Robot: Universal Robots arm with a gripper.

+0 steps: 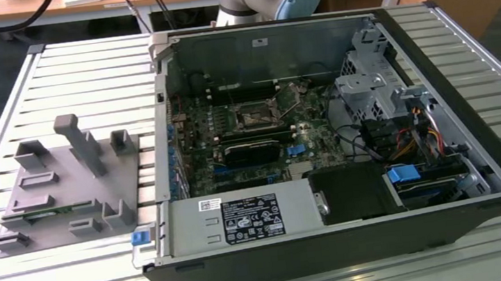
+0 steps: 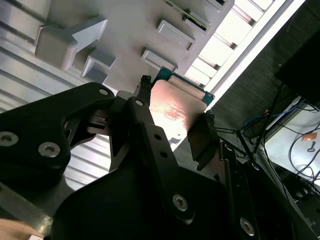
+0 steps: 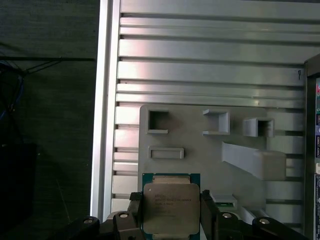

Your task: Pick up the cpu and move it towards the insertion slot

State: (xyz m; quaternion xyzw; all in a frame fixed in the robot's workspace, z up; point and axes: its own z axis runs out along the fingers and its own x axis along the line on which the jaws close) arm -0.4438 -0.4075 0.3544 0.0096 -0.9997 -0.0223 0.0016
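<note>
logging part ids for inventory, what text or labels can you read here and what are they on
cpu, held in the gripper: engraved lines on its metal top, too blurred to read
power supply label: print too small to read
sticker on the case wall: too small to read
no text reads clearly

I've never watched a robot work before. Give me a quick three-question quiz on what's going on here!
1. True or false: the gripper is shut on the cpu.
2. In the first wrist view, what lies beyond the held cpu? A) a grey fixture B) a keyboard C) a red box
3. Fill in: the insertion slot sits inside the open computer ____.
Key: 1 true; 2 A; 3 case.
</note>
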